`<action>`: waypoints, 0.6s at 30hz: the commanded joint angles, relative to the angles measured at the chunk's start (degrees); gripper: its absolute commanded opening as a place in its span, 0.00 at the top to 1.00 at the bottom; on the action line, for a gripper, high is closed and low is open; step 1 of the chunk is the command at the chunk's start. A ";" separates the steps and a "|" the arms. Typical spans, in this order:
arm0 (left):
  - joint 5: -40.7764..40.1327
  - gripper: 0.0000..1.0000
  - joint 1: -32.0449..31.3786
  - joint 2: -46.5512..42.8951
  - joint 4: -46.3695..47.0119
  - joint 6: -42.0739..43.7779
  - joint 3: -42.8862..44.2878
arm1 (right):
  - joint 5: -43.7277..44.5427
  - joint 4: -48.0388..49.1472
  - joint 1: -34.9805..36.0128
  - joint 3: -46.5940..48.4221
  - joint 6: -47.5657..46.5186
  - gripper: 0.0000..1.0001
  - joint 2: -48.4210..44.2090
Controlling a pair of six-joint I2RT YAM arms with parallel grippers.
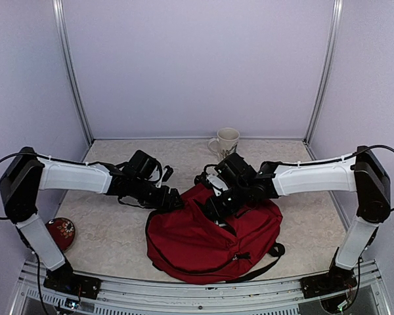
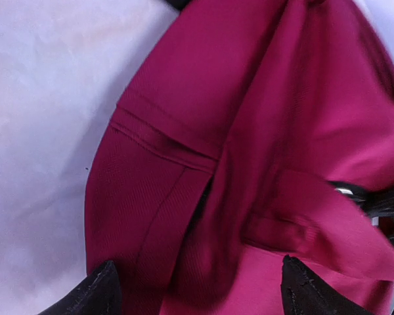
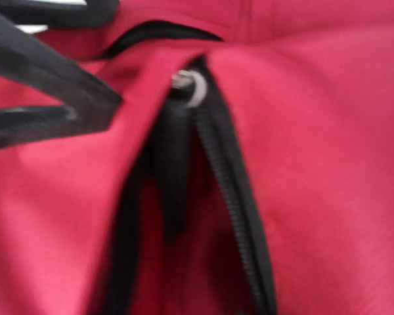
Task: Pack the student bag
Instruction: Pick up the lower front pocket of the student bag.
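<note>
The student bag [image 1: 203,246], a dark-red backpack, lies on the table between the two arms. My left gripper [image 1: 173,200] is moving at the bag's upper left edge. In the left wrist view its jaws [image 2: 200,295] stand wide open over folds of red fabric [image 2: 184,98], with nothing between them. My right gripper [image 1: 217,209] presses down on the top of the bag. The right wrist view shows red fabric [image 3: 328,164] and a black zipper [image 3: 233,210] parted into a dark slit, with its metal slider [image 3: 187,88] at the top. My right fingers are out of that view.
A pale mug [image 1: 226,141] stands at the back of the table behind the bag. A round red patterned object [image 1: 61,231] lies at the near left beside the left arm's base. A black strap [image 1: 266,262] trails from the bag's near right side.
</note>
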 commanded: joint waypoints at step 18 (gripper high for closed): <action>13.44 1.00 -2.71 9.58 23.01 4.53 0.04 | 3.52 12.63 5.27 -4.39 8.16 0.63 0.45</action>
